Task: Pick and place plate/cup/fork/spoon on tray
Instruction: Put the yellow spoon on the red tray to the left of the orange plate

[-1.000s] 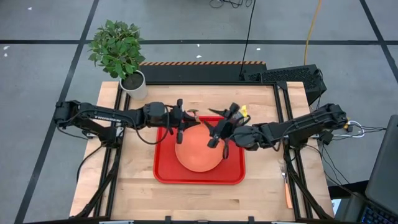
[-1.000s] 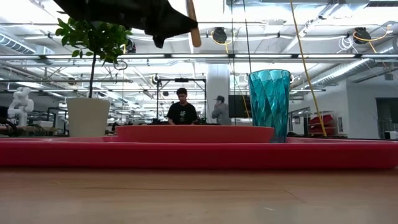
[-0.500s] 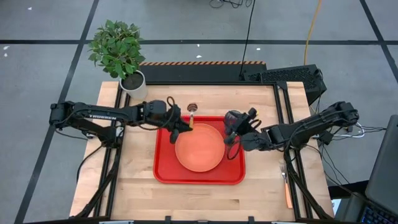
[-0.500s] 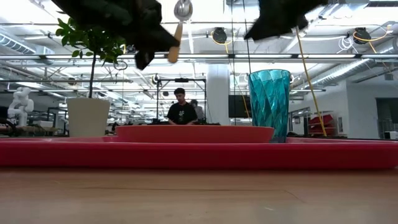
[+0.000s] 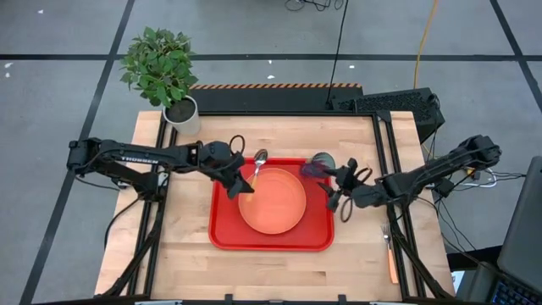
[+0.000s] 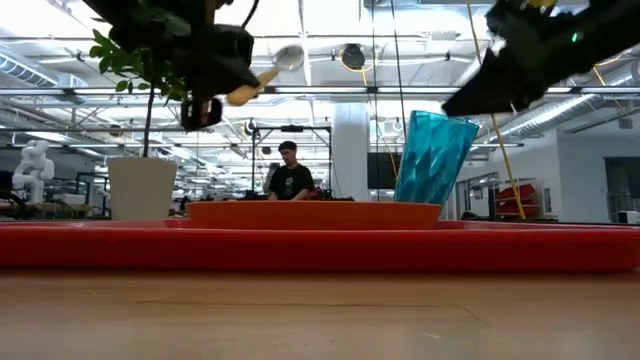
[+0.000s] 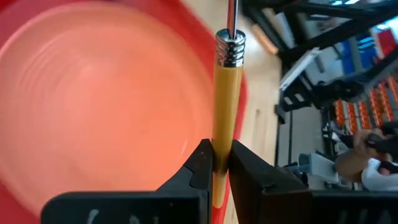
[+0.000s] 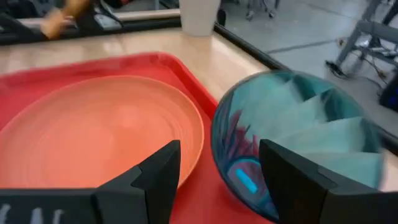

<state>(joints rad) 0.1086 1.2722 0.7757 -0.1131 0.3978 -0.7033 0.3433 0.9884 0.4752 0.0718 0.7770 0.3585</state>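
Observation:
The red tray (image 5: pixel 224 237) lies mid-table with the orange plate (image 5: pixel 273 203) flat in it. The teal cup (image 5: pixel 318 165) is at the tray's far right corner, and in the low view the cup (image 6: pixel 430 160) leans toward the right. My left gripper (image 5: pixel 240 185) is shut on the spoon (image 5: pixel 257 163) above the plate's left rim. My right gripper (image 5: pixel 337 191) is open just right of the cup, whose mouth (image 8: pixel 298 137) faces it. The fork (image 5: pixel 389 250) lies on the table's right side. My left gripper pinches the spoon's orange handle (image 7: pixel 219 149) between its two fingers, and the handle runs on forward past the fingertips. The spoon (image 6: pixel 265 75) is lifted clear above the tray, tilted, its bowl higher than its handle end. My right gripper's fingers (image 8: pixel 292 177) stand at the cup's rim; I cannot tell whether they touch it.
A white plant pot (image 5: pixel 182 114) stands at the table's far left corner. Bare wood lies left, right and near of the tray. A person (image 6: pixel 288 175) stands in the room behind.
My left gripper has moved toward the near edge and down over the plate's left rim, turning the spoon. My right gripper has drawn back from over the plate toward the table's right edge. The cup, upright before, now leans toward the right.

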